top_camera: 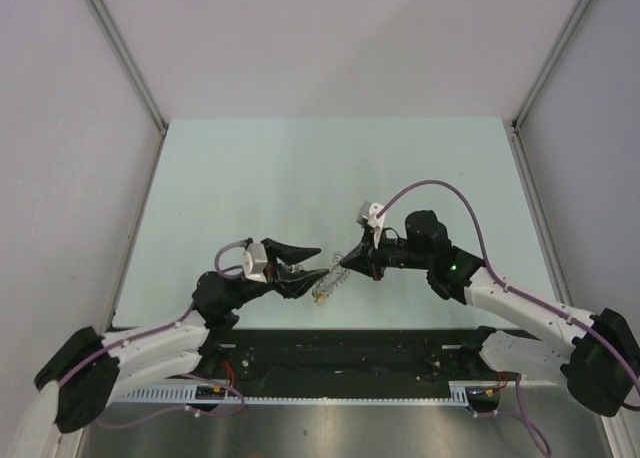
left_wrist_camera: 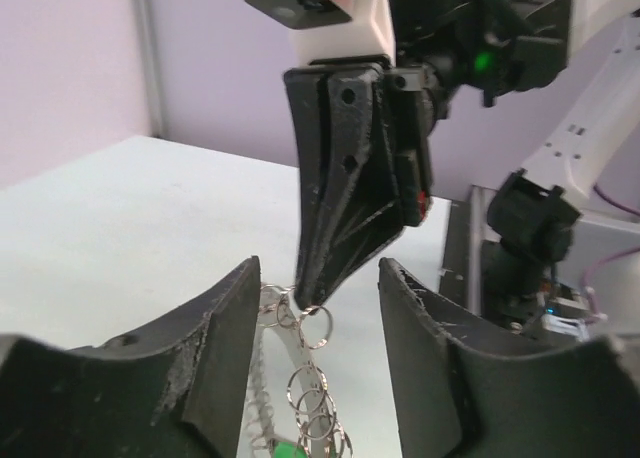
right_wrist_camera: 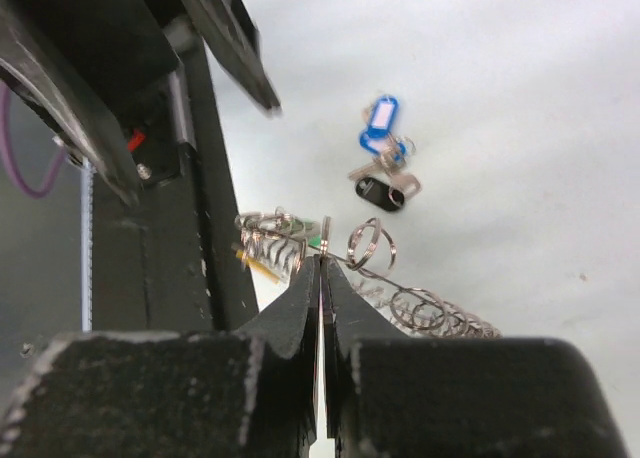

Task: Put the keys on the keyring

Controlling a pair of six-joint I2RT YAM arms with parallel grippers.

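Note:
The keyring [top_camera: 328, 284] hangs above the table between my two grippers, a grey ring fringed with small silvery rings [right_wrist_camera: 425, 308], with a green tag [left_wrist_camera: 288, 448] and a yellow tag [right_wrist_camera: 254, 263]. My right gripper [right_wrist_camera: 323, 258] is shut on the ring's edge; its tip shows in the left wrist view [left_wrist_camera: 312, 286]. My left gripper [left_wrist_camera: 320, 274] is open, its jaws standing either side of that tip and the ring [left_wrist_camera: 316, 388]. The keys, one blue-tagged [right_wrist_camera: 379, 119] and one black-tagged [right_wrist_camera: 379, 193], lie loose on the table beyond the ring. I cannot make them out in the top view.
The pale green table [top_camera: 330, 168] is walled by grey panels at the back and both sides. A black rail [top_camera: 340, 353] with the arm bases runs along the near edge. The left arm's fingers [right_wrist_camera: 225, 43] loom at the right wrist view's upper left.

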